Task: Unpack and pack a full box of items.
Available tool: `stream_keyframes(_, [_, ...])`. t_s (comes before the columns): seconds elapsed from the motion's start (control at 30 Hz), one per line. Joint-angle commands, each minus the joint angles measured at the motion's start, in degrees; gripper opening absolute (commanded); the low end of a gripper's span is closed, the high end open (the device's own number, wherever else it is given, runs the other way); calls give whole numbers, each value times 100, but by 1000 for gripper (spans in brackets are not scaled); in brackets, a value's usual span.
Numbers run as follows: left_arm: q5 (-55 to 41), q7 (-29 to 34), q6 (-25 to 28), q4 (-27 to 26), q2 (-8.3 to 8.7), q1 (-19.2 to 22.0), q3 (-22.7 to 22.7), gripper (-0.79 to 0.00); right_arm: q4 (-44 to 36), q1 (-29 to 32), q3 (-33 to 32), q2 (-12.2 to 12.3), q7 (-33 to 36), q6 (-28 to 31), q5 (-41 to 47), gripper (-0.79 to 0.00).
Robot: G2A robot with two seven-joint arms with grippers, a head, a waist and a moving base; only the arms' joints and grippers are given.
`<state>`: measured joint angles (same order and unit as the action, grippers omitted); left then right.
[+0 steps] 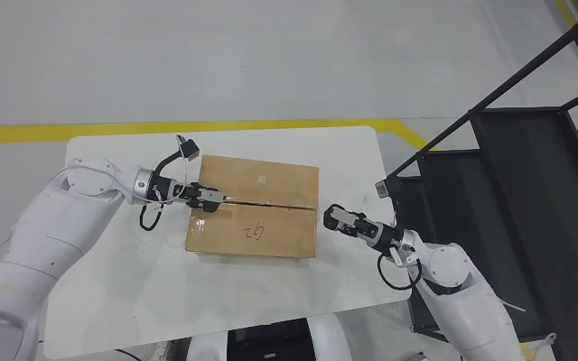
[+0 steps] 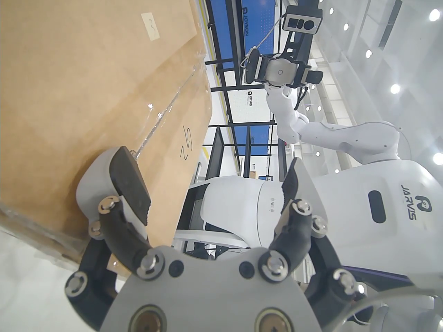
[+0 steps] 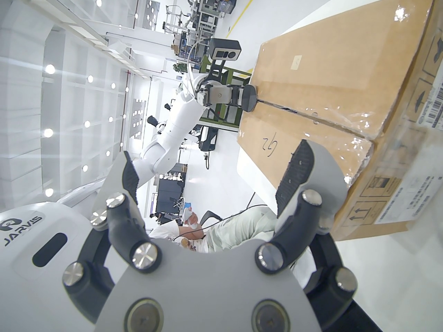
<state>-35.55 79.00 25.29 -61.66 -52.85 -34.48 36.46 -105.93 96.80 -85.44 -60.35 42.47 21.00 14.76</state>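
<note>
A closed cardboard box [image 1: 262,194] lies in the middle of the white table [image 1: 117,271], its top flaps joined by a seam under clear tape [image 1: 271,207]. My left gripper [image 1: 209,196] sits at the left end of that seam. It is open [image 2: 207,160], one pad [image 2: 129,177] resting on the box top [image 2: 86,70] and the other raised in the air above it. My right gripper [image 1: 336,219] hangs at the box's right end, open [image 3: 214,150], with one finger [image 3: 304,174] beside the top edge of the box [image 3: 328,81] and nothing held.
A black metal stair frame [image 1: 506,180] stands just off the table's right edge, close behind the right arm. A yellow floor line [image 1: 181,129] runs beyond the far edge. Bare tabletop lies in front of the box and to its left.
</note>
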Motion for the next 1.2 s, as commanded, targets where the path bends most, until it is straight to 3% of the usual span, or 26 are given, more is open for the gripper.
stream_keyframes(0.0, [0, 0, 0, 0, 0, 0, 0, 0, 164, -102, -171, 27, -192, -133, -700, 0])
stream_keyframes(0.17, [0, 0, 0, 0, 0, 0, 0, 0, 653, -311, -478, 74, -451, -445, -1507, 0])
stream_keyframes(0.3, [0, 0, 0, 0, 0, 0, 0, 0, 1100, -573, -556, 125, -334, -345, -2311, 0])
stream_keyframes(0.57, [0, 0, 0, 0, 0, 0, 0, 0, 2278, -1342, -187, 191, -227, 744, -4066, 0])
stream_keyframes(0.67, [0, 0, 0, 0, 0, 0, 0, 0, 2702, -1597, -58, 199, -574, 1227, -4704, 0])
stream_keyframes(0.97, [0, 0, 0, 0, 0, 0, 0, 0, 3770, -2045, 194, 206, -2564, 2354, -6756, 0])
stream_keyframes(1.17, [0, 0, 0, 0, 0, 0, 0, 0, 3809, -2052, 202, 205, -2626, 2355, -6802, 0])
